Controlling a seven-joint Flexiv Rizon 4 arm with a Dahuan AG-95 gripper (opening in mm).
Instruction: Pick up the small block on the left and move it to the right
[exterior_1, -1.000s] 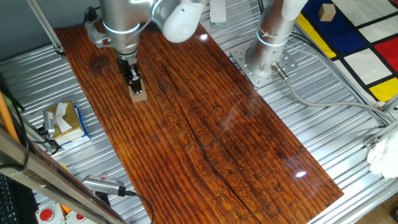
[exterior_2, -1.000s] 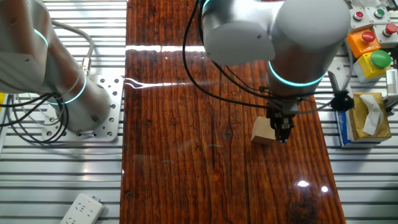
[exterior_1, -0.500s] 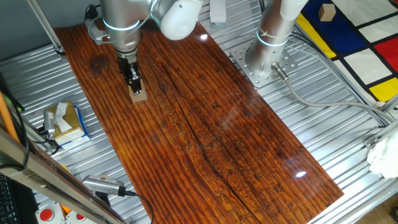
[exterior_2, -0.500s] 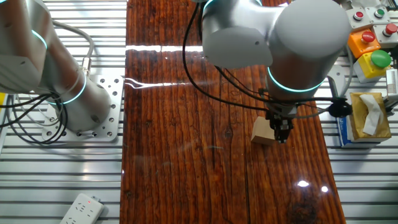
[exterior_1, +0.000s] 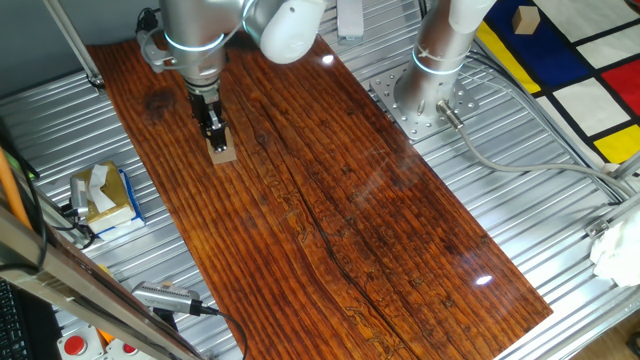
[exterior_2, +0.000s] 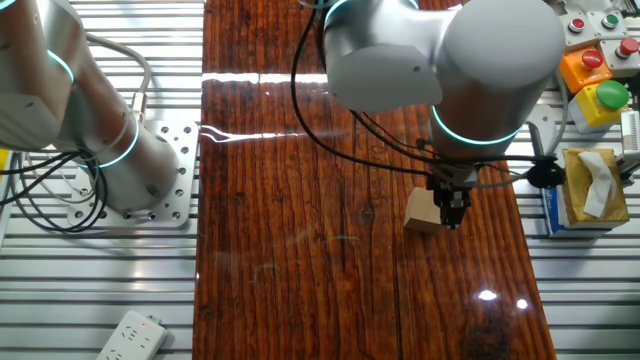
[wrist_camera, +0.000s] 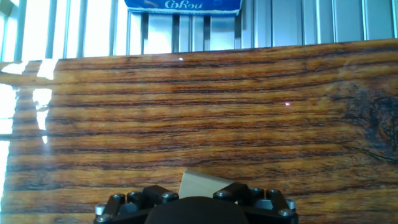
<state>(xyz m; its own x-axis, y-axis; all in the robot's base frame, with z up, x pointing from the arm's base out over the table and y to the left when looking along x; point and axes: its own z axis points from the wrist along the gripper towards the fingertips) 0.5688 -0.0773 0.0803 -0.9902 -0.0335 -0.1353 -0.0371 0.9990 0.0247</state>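
Observation:
The small block (exterior_1: 222, 151) is a light-tan wooden block resting on the dark wooden board (exterior_1: 330, 200) near its left end. My gripper (exterior_1: 214, 128) stands straight down over it, with its black fingers (exterior_1: 212, 118) closed on the block's sides. In the other fixed view the block (exterior_2: 422, 212) shows just left of the fingers (exterior_2: 452, 208). In the hand view the block's tan face (wrist_camera: 205, 185) sits between the two finger bases at the bottom edge. The block still touches the board.
A yellow-and-blue tissue box (exterior_1: 103, 196) sits on the metal slats left of the board; its blue edge shows in the hand view (wrist_camera: 183, 5). A second arm's base (exterior_1: 425, 95) stands beyond the board. Button boxes (exterior_2: 595, 80) are nearby.
The arm has stayed still. The block has not moved.

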